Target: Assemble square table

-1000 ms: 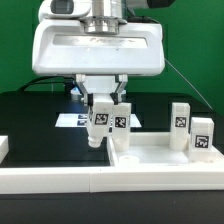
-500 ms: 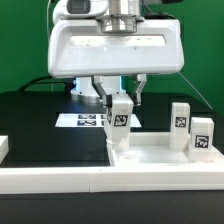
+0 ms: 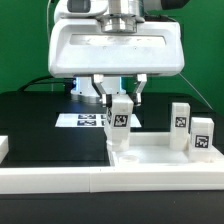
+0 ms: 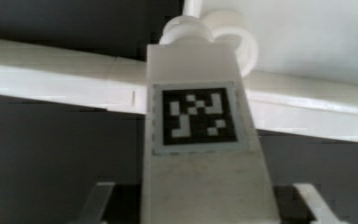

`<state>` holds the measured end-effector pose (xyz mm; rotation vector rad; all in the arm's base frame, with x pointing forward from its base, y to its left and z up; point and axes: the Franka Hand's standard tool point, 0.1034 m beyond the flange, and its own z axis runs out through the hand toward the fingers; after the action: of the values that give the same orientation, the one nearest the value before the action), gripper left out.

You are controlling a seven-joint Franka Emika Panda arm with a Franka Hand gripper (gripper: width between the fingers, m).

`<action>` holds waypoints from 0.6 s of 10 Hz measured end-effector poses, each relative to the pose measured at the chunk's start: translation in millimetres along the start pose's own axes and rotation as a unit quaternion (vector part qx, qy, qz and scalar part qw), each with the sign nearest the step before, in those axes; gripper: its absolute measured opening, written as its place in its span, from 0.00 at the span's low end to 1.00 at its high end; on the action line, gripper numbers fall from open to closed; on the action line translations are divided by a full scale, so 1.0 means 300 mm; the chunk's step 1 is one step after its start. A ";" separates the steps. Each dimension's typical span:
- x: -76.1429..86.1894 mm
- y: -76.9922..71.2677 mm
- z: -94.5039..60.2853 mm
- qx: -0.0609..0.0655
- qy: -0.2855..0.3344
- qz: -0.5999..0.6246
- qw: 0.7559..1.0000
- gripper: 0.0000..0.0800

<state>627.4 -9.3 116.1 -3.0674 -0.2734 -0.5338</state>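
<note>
Gripper is clamping one white leg, fingers pressing its sides, tag facing the exterior camera. Leg is standing upright, its lower end sitting at the far corner of the square tabletop on the exterior view's left; whether it is actually seated cannot be told. Tabletop is lying flat on the black surface, against the long white rail. Two more legs are standing upright at the tabletop's far side (exterior view's right), just beside each other. Marker board is lying behind the gripper. Wrist view is showing the held leg close, tag sharp, fingers barely visible low at either side.
</note>
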 end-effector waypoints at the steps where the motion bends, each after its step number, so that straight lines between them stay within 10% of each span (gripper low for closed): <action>1: 0.000 -0.008 0.004 0.004 0.000 0.003 1.000 0.36; 6: 0.006 -0.036 0.008 0.016 -0.006 0.025 1.000 0.36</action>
<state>627.8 1.7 114.3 -3.0375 -0.2042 -0.5051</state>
